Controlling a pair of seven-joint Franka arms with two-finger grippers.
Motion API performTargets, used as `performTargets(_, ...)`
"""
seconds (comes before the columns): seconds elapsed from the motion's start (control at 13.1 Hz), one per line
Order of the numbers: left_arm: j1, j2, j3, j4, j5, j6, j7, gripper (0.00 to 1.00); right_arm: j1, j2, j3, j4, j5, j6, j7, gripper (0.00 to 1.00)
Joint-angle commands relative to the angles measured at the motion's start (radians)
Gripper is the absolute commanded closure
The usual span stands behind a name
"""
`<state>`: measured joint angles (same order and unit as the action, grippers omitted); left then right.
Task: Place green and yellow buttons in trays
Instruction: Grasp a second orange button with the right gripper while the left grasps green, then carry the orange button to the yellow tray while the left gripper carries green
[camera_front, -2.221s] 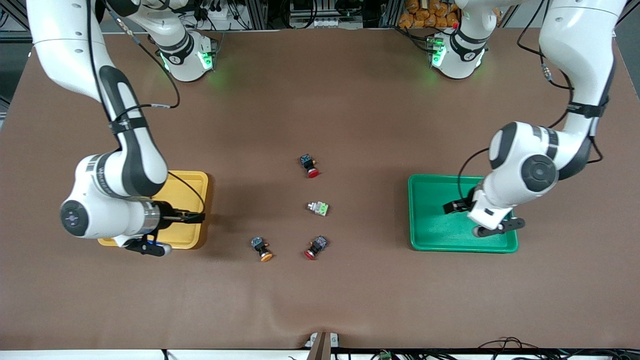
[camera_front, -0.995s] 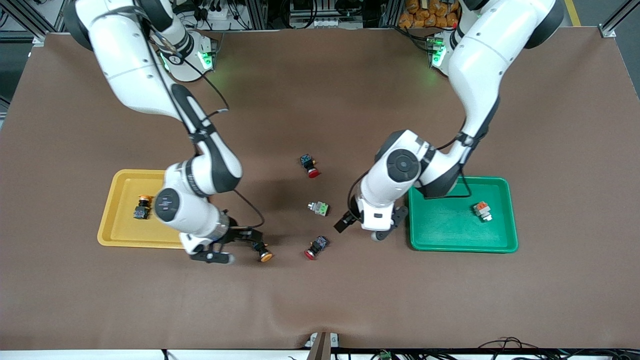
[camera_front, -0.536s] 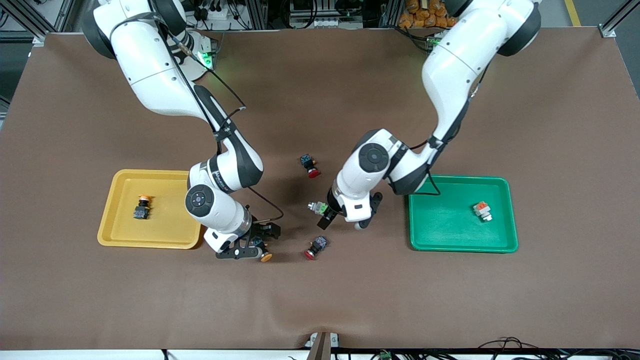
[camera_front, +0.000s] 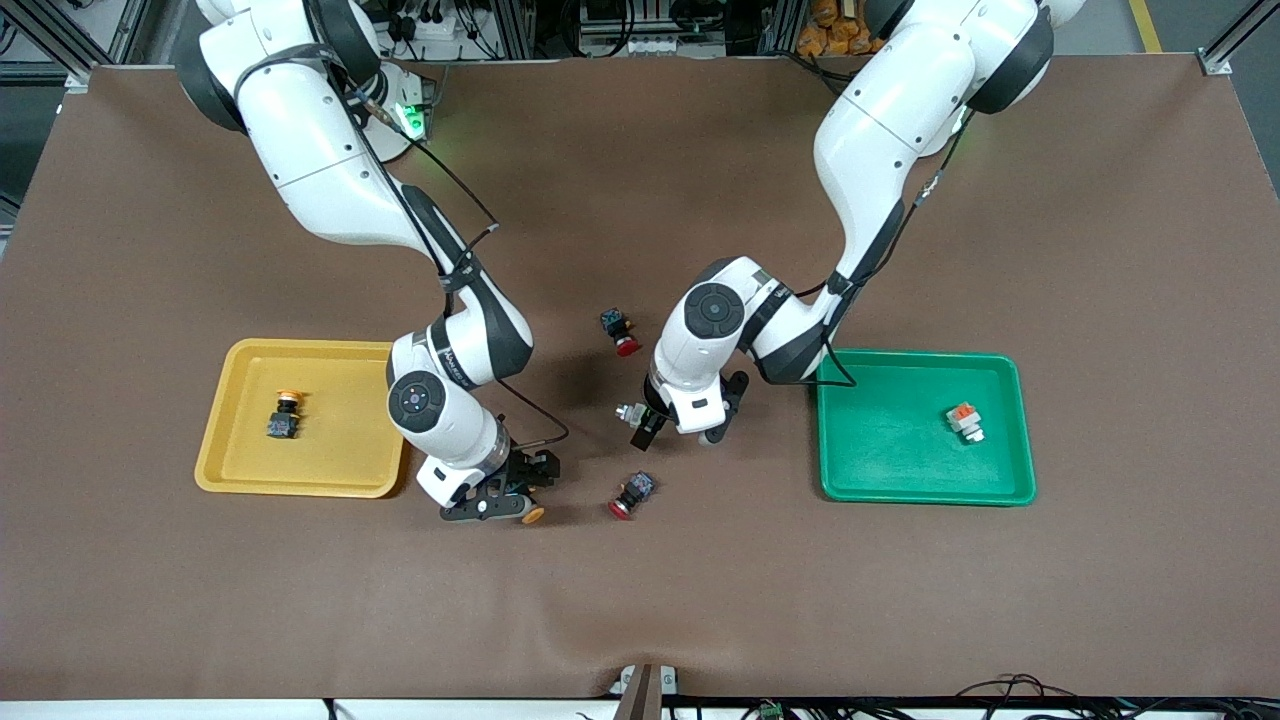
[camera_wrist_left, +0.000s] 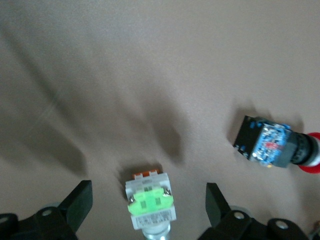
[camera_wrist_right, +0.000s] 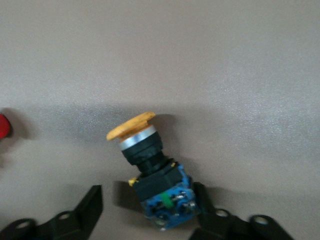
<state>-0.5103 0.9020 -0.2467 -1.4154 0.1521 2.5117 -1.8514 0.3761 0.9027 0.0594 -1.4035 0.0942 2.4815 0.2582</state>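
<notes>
A pale grey switch with a green block (camera_wrist_left: 150, 206) lies on the table between my left gripper's open fingers (camera_wrist_left: 79, 202). In the front view my left gripper (camera_front: 641, 422) is low over this switch (camera_front: 627, 411). My right gripper (camera_front: 514, 487) is open and low around a black switch with an orange-yellow cap (camera_front: 533, 515). In the right wrist view this switch (camera_wrist_right: 150, 167) lies between the fingers (camera_wrist_right: 92, 202), close to one of them. The yellow tray (camera_front: 340, 465) holds a yellow-capped black switch (camera_front: 283, 415). The green tray (camera_front: 880, 440) holds a grey switch with an orange block (camera_front: 963, 422).
Two black switches with red caps lie on the brown table. One (camera_front: 620, 331) is farther from the front camera than the green switch, the other (camera_front: 632, 494) is nearer. The first also shows in the left wrist view (camera_wrist_left: 272, 145).
Both arms swung from over their trays to the middle of the table. In the last half second the left gripper settled around the green switch and the right around the yellow-capped one.
</notes>
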Motion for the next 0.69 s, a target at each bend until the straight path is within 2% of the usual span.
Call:
performTargets(0.0,-0.023,0.021,0.012,0.024,-0.008,0.019,-0.017,0.0,-0.034,0.002,0.005,0.032,-0.011,-0.019,-0.025,1.0)
performTargets(0.08,-0.025,0.021,0.015,0.024,-0.008,0.019,-0.014,0.0,-0.057,-0.011,0.007,0.032,-0.007,-0.036,-0.027,1.0)
performTargets(0.61,-0.027,0.035,0.015,0.024,-0.005,0.048,-0.005,0.52,-0.23,-0.174,0.011,0.021,-0.002,-0.396,-0.097,1.0)
